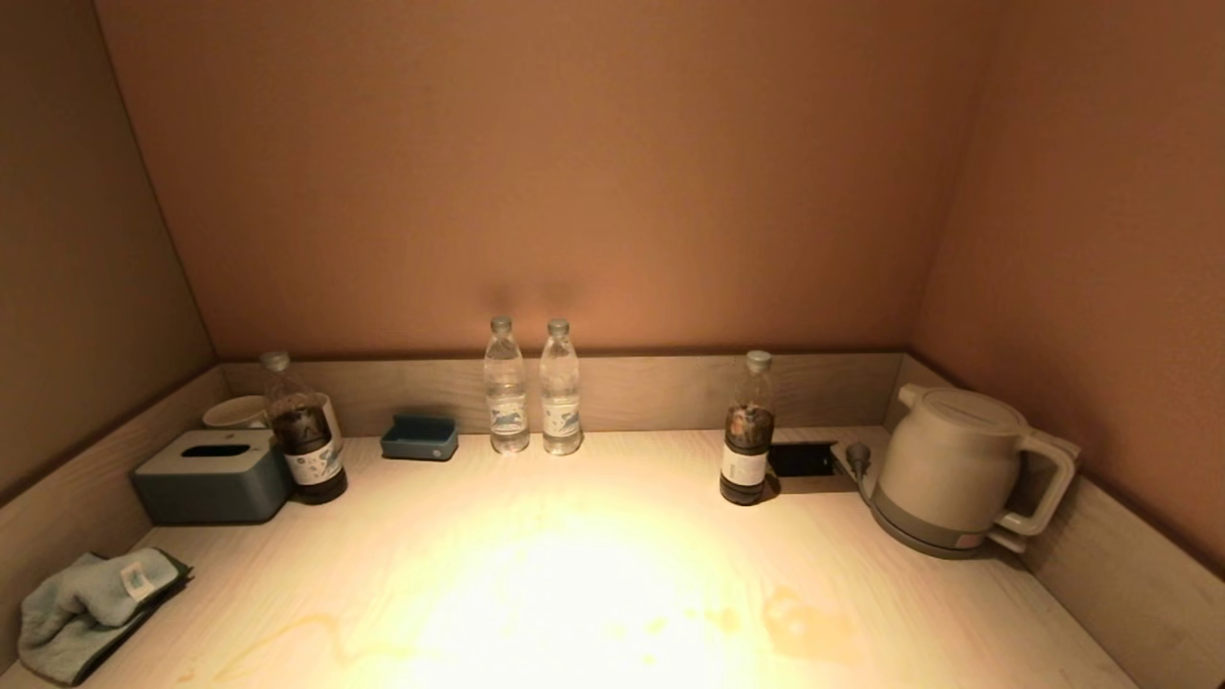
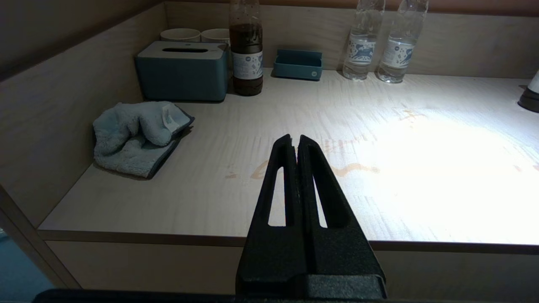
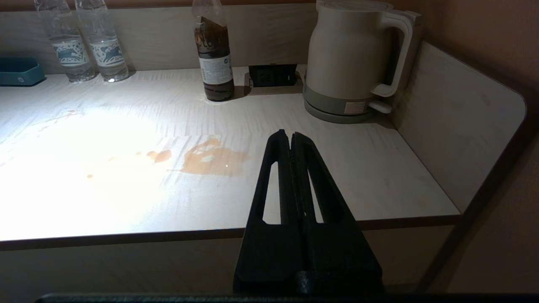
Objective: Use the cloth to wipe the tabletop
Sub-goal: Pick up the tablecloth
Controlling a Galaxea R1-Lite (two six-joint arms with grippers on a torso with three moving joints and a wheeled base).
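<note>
Item, cloth [image 2: 137, 136]: pale blue, bunched, white tag uppermost; lies at the near left corner of the tabletop [image 1: 612, 536], close against the left side panel, just in front of the tissue box [image 2: 182, 69]; untouched.

Item, left gripper [image 2: 296, 143]: fingers pressed together, holding nothing; I have it poised off the front edge, well apart from the cloth.

Item, right gripper [image 3: 286, 139]: likewise closed and empty; poised off the front edge toward the kettle [image 3: 356, 59] side; idle, in my judgement.

Item, spill: an orange-brown patch [image 3: 212, 158] with small spots beside it, plus a thin trail [image 2: 349, 168] toward the left.

Item, hazards: dark bottle [image 2: 246, 46] beside the tissue box; a second dark bottle [image 3: 214, 54] near the kettle; two water bottles [image 1: 531, 388] at the back wall.

Step in hand, as I judge it: fetch the cloth. I would spread the left fingers first; come down over the highest fold; pinch deep enough to lift both layers; keep off the side panel; then sweep flat across the stains, staying forward of the bottles.
</note>
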